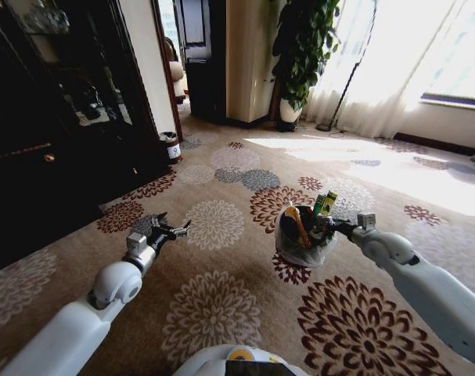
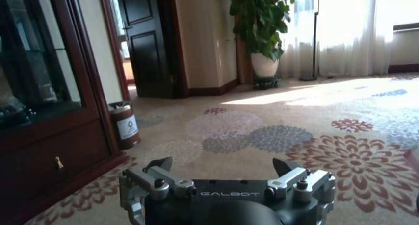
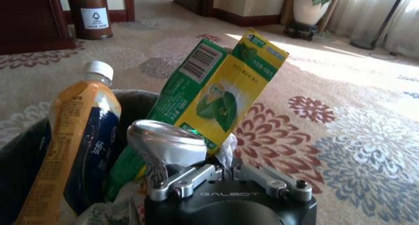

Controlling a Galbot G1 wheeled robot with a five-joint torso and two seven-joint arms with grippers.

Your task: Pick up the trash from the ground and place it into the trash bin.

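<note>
The right claw (image 3: 216,173) is clenched on the rim of the trash bin (image 1: 288,249), at four o'clock on the carpet. Carrying step; next it should keep holding. The left claw (image 2: 226,178) hangs released at nine o'clock.

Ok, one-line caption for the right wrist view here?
Right gripper at the lined trash bin, fingers closed on its rim beside a silver can, an orange bottle and green-yellow carton.

Bottle (image 3: 72,151), carton (image 3: 222,95) and can (image 3: 167,146) crowd the trash bin (image 1: 300,249); surrounding carpet (image 1: 214,313) lies open
</note>
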